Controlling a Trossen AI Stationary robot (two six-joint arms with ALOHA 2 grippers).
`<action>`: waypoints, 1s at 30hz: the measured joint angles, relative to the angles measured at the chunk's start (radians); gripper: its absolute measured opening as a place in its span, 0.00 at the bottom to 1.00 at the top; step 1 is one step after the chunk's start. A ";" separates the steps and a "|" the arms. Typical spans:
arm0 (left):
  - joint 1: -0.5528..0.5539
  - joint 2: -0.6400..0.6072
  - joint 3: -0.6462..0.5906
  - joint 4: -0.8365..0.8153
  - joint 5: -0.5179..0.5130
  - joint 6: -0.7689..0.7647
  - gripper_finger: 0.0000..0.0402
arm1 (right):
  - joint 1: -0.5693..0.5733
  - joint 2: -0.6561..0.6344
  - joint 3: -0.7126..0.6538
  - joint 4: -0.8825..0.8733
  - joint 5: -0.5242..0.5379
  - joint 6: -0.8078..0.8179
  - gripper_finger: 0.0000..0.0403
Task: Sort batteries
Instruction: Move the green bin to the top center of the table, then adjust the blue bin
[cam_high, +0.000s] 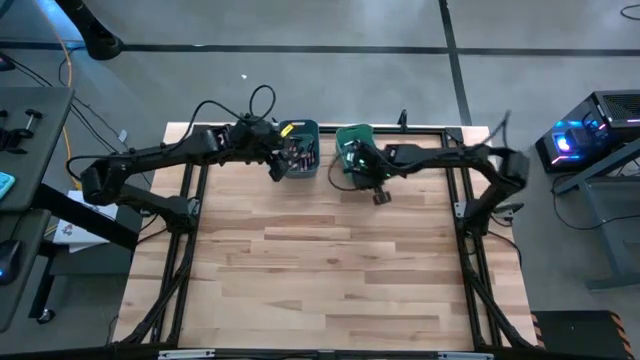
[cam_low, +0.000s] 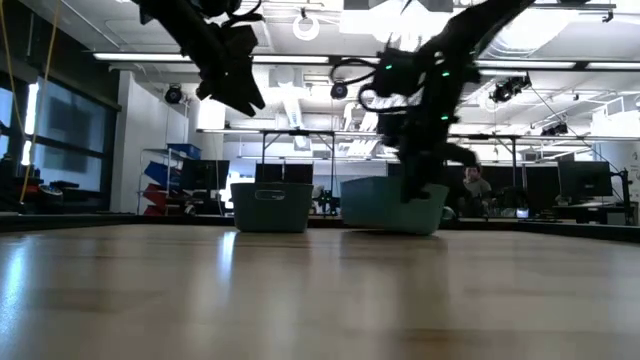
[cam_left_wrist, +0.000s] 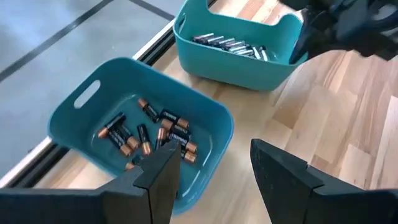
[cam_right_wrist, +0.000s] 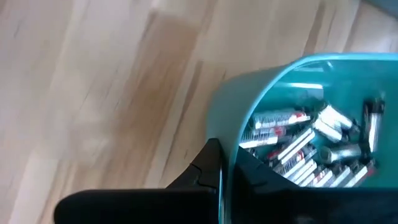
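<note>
Two teal bins stand on their bases at the table's far edge. The left bin (cam_left_wrist: 93, 124) holds several dark batteries with copper ends (cam_left_wrist: 152, 134). The right bin (cam_left_wrist: 273, 68) holds several silvery batteries (cam_right_wrist: 305, 149). My left gripper (cam_left_wrist: 213, 155) hovers open over the left bin's near rim, with nothing between its fingers. My right gripper (cam_high: 381, 196) is shut and points steeply down at the right bin's near right corner (cam_right_wrist: 249, 93), lower than its rim; it grips the bin's rim between its fingers.
Bare wood (cam_high: 320, 270) fills the table's middle and near part. A dark frame rail (cam_high: 330, 128) runs behind the bins, and cables loop over the left arm (cam_high: 262, 98). Beyond the table a person (cam_low: 476, 185) sits in the room.
</note>
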 joint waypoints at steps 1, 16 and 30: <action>0.000 -0.006 0.000 -0.012 -0.001 -0.008 0.47 | -0.005 0.030 0.030 -0.003 -0.010 0.004 0.00; 0.000 -0.027 0.000 -0.087 -0.016 -0.014 0.47 | -0.016 0.313 0.415 -0.079 -0.093 0.183 0.00; 0.008 -0.027 0.000 -0.197 -0.068 -0.164 0.47 | -0.016 0.316 0.437 -0.040 -0.163 0.270 0.32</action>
